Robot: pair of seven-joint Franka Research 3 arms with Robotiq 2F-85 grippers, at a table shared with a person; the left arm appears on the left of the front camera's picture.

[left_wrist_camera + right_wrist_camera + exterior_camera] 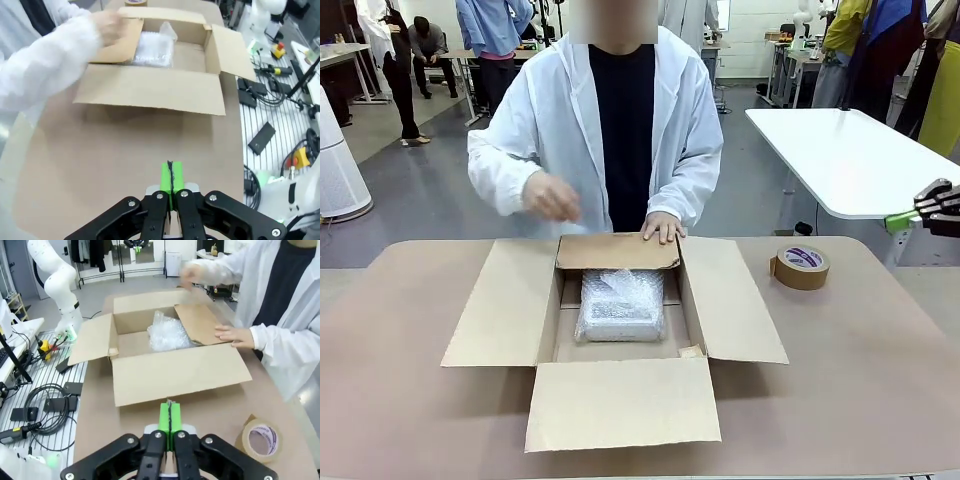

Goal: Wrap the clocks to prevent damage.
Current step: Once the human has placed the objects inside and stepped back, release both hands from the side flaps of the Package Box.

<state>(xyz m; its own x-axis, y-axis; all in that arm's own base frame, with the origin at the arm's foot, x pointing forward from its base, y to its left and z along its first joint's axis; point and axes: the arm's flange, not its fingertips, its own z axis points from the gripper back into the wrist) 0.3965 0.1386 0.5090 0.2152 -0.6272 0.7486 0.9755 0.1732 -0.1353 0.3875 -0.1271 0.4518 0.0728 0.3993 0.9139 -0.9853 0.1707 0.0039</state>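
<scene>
Hard to make out: the clocks (619,307) show as one whitish-grey block under clear bubble wrap, and nothing finer can be read through the film. The raised hand (552,195) of the person (620,120) is smeared by motion.
Cut off: in the front view the right gripper (896,222) pokes in at the picture's right edge, most of it outside the frame.
Partly covered: the far flap (618,251) folds inward over the far end of the carton's inside, hiding what is beneath it.
Carton: a brown cardboard carton (500,310), open at the top, in the middle of the table (880,380). Its side and near flaps lie spread outward.
Inside the carton: the clocks, a pillow-like rectangular bundle lying flat on the carton floor, with bare cardboard around it.
Other hand (663,227): rests on the far flap's edge.
Tape roll (801,267): a brown ring lying flat on the table, to the robot's right of the carton and apart from it.
Table: smooth pinkish-brown top with rounded corners.
Left gripper (170,176): green pads pressed together with nothing between them, above bare table, well short of the carton.
Right gripper: pads likewise pressed together, holding nothing, on the tape roll's side of the carton.
</scene>
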